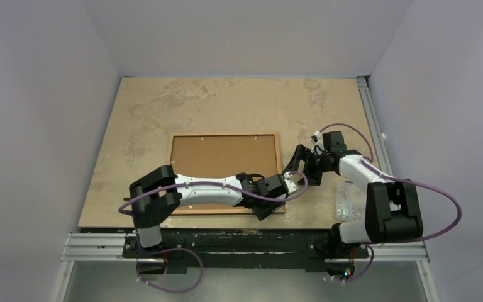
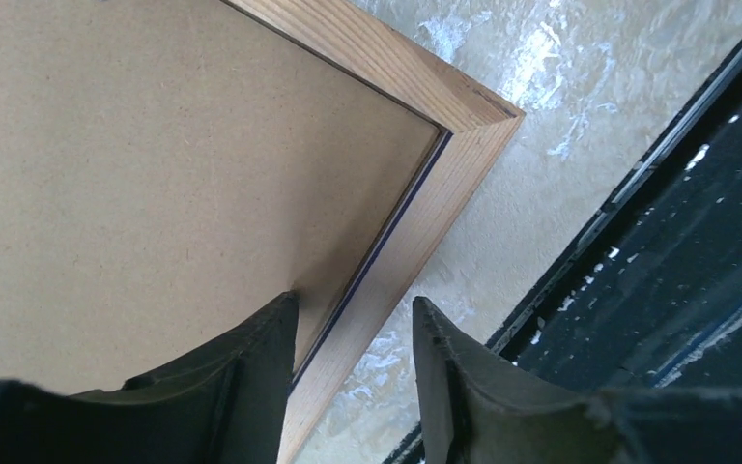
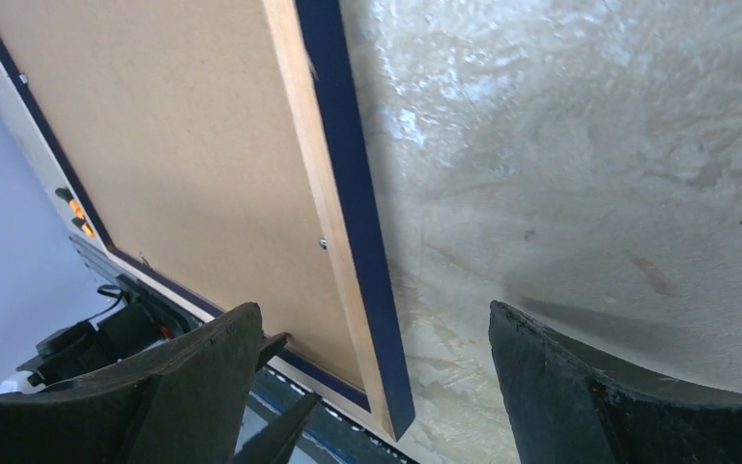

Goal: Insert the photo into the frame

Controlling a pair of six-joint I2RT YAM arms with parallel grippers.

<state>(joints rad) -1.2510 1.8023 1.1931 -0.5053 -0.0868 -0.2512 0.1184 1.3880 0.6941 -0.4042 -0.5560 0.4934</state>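
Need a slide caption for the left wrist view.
Left gripper straddling the frame rail near a corner, backing board set inside.

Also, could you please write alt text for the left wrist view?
The left tool, partly open, straddles the frame's wooden rail near a corner. A brown board fills the frame; pale table and its dark edge lie beyond.
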